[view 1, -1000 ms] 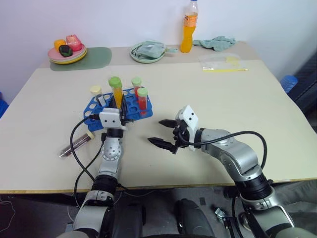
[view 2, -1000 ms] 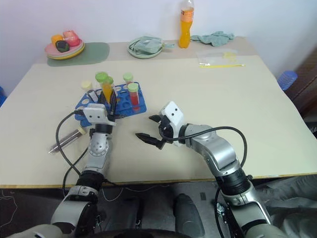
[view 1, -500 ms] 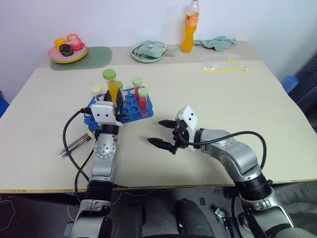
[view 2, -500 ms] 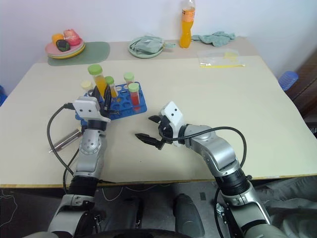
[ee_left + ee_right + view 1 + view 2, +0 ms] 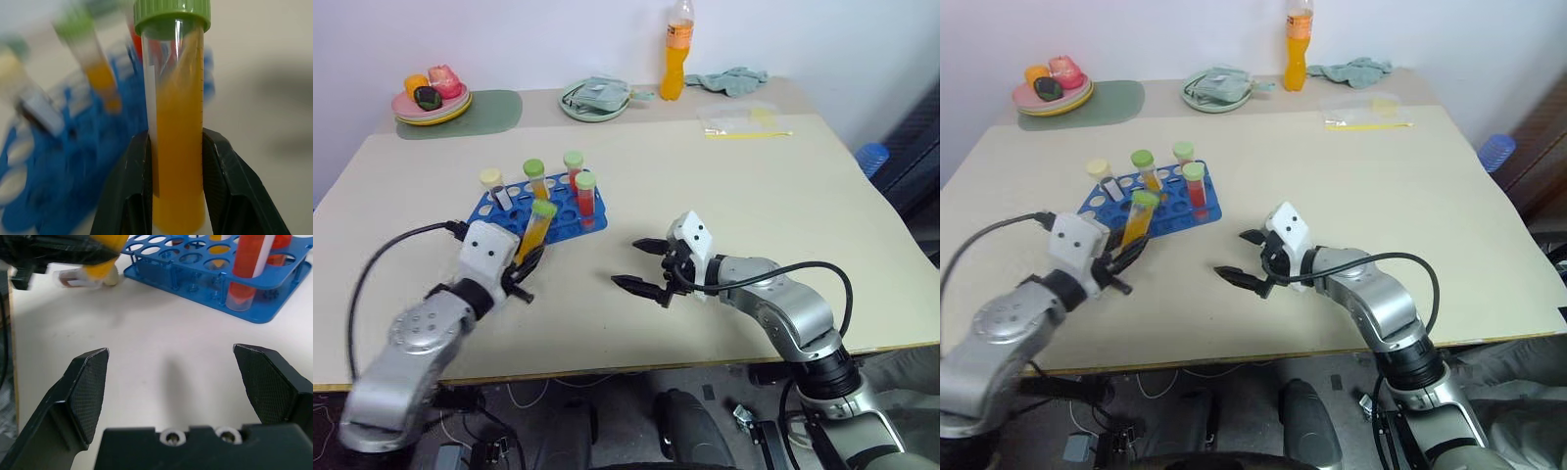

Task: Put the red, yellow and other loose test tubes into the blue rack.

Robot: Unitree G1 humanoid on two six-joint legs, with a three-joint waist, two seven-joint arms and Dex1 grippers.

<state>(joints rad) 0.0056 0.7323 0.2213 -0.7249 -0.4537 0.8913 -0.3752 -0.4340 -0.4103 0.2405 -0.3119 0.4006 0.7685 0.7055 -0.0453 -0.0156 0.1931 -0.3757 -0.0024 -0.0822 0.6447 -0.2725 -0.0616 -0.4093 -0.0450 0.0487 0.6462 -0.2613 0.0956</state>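
Test tubes of clear plastic stand capped in the blue rack (image 5: pixel 540 203), a bright perforated tray near the table's (image 5: pixel 783 186) left side: one red, one orange, one more green-capped and one cream-capped. Behind it sit an orange drink bottle (image 5: pixel 677 44), a green plate (image 5: pixel 590 101) and a crumpled cloth (image 5: pixel 736 80). Just in front of the rack, the left gripper (image 5: pixel 525 262) clamps a tilted yellow-orange tube (image 5: pixel 177 127) with a ribbed green cap, while the right gripper (image 5: pixel 648 265) hangs spread wide and empty over bare tabletop.

Bright blue rack (image 5: pixel 566 210); green-capped yellow-orange tube (image 5: pixel 177 127) between black claw fingers (image 5: pixel 128 191).
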